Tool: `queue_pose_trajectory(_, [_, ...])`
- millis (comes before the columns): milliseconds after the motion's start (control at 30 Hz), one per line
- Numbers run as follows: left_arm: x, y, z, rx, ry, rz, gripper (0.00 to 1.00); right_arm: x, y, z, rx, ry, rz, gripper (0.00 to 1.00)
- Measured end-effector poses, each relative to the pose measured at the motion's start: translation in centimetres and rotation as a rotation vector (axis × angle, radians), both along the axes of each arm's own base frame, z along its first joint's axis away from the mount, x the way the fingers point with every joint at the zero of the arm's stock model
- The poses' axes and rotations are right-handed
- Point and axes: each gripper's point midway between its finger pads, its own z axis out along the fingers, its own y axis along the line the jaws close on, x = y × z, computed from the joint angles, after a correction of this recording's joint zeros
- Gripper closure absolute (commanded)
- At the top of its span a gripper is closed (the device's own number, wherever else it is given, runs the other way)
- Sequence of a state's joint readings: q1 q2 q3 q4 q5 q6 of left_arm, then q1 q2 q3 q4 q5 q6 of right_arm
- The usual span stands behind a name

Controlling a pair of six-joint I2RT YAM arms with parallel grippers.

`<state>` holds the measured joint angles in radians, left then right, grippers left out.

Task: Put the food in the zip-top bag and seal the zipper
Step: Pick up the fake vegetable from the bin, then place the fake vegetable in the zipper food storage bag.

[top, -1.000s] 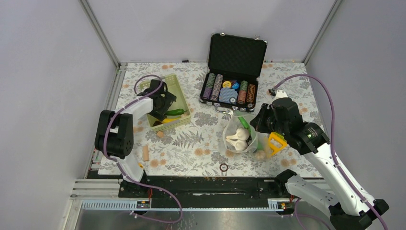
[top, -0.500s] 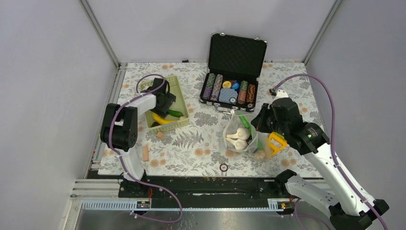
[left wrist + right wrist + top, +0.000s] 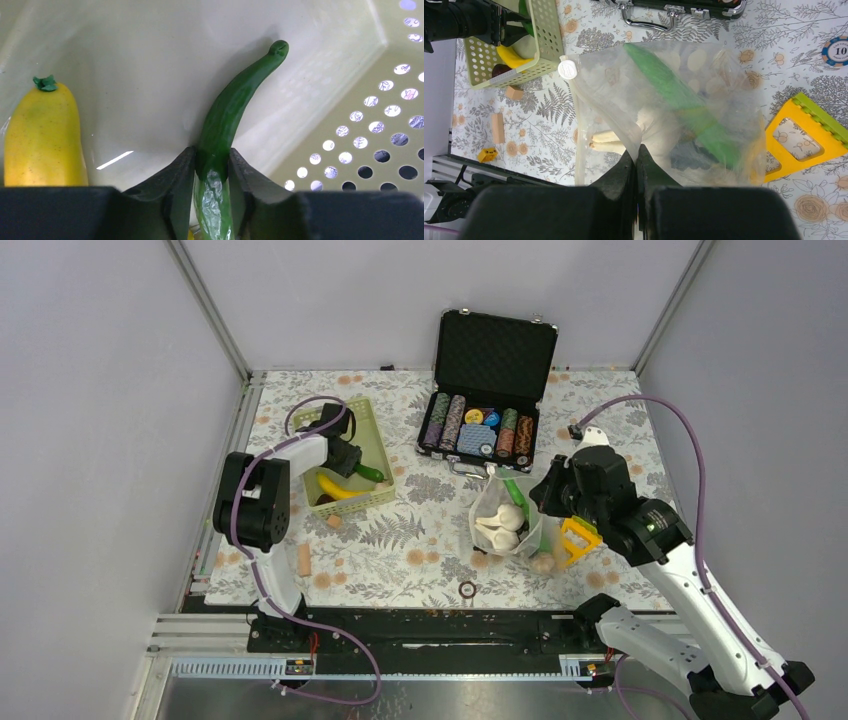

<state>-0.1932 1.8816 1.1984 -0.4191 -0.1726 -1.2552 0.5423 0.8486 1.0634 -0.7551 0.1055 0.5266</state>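
Inside the lime-green basket, my left gripper is shut on the lower end of a slim green cucumber. A yellow banana lies to its left. From above, the left gripper sits low in the basket. My right gripper is shut on a fold of the zip-top bag, holding it up off the table. The bag holds green food, white bulbs and a dark piece. Its zipper hangs as a pale strip with a white slider.
An open black case of poker chips stands behind the bag. A yellow triangular tool lies right of the bag. An orange piece and a tan block lie in front of the basket, and a lone chip lies near the front edge.
My left gripper has gone lower into the basket and closed from wide open onto the green cucumber. The right arm holds the bag much as before.
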Motion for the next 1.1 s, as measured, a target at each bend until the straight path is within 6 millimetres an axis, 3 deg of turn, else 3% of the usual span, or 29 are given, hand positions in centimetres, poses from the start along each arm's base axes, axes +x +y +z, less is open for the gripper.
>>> queue_pose_trajectory(233, [0.1, 0.0, 0.1, 0.000, -0.001, 0.001, 0.99, -0.1, -0.3, 0.1, -0.008, -0.010, -0.005, 1.00])
queue_pose_trajectory(533, [0.3, 0.1, 1.9, 0.016, -0.027, -0.027, 1.00, -0.2, -0.4, 0.4, -0.003, -0.021, -0.004, 1.00])
queue_pose_trajectory(667, [0.4, 0.4, 6.8, 0.033, -0.145, -0.039, 1.00, -0.2, -0.4, 0.4, -0.002, -0.021, -0.004, 1.00])
queue_pose_trajectory(900, [-1.8, 1.3, 17.9, 0.107, -0.449, -0.055, 1.00, -0.2, -0.2, 0.2, 0.000, -0.011, 0.003, 1.00])
queue_pose_trajectory(1000, [-3.2, 0.2, 21.8, 0.146, -0.577, -0.131, 1.00, -0.2, 0.3, 0.0, 0.011, 0.011, 0.024, 1.00])
queue_pose_trajectory(1100, [-4.9, -2.4, 25.9, 0.176, -0.745, -0.281, 1.00, -0.2, 1.4, 0.4, 0.046, 0.036, 0.058, 1.00])
